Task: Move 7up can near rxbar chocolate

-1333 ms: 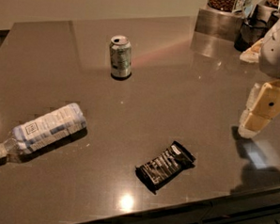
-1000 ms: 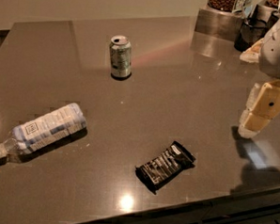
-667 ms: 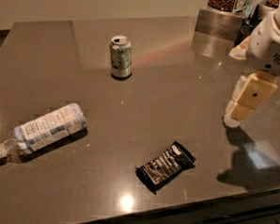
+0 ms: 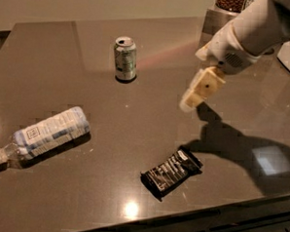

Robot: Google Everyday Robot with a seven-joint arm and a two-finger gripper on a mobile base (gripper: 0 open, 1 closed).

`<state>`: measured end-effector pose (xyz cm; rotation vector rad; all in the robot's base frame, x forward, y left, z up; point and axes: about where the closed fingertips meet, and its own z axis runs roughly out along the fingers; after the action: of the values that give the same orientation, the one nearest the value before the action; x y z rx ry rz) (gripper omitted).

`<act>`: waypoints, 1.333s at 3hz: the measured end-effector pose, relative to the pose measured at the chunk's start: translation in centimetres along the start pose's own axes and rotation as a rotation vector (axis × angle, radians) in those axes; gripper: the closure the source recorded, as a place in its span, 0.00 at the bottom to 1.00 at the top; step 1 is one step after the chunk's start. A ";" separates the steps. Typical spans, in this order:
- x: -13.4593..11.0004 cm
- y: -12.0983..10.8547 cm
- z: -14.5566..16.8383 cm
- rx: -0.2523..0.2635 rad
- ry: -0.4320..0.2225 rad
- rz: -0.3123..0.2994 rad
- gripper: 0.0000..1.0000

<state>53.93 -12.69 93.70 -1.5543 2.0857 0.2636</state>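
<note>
The gripper (image 4: 189, 102), fully open, hovered well right of the 7up can (image 4: 125, 58) and behind the rxbar chocolate (image 4: 171, 172). A hurried sideways approach could have knocked the upright can over.

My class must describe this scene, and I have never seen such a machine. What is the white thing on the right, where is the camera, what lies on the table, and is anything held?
The white thing is a robot arm reaching in from the upper right. Its pale tip is the gripper, the part that grasps things. It hangs above the table, right of the 7up can, and holds nothing. The one camera looks down on the table from the front. The 7up can stands upright at the back, a clear plastic bottle lies on its side at the left, and a black rxbar chocolate lies flat near the front edge, well apart from the can.
</note>
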 end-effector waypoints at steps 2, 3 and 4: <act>-10.2 -4.8 7.9 -0.003 -0.265 0.045 0.00; -13.4 -6.9 10.2 0.018 -0.312 0.058 0.00; -15.7 -9.1 12.8 0.042 -0.318 0.074 0.00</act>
<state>69.38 3.18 92.29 -1.3162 1.8873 0.4593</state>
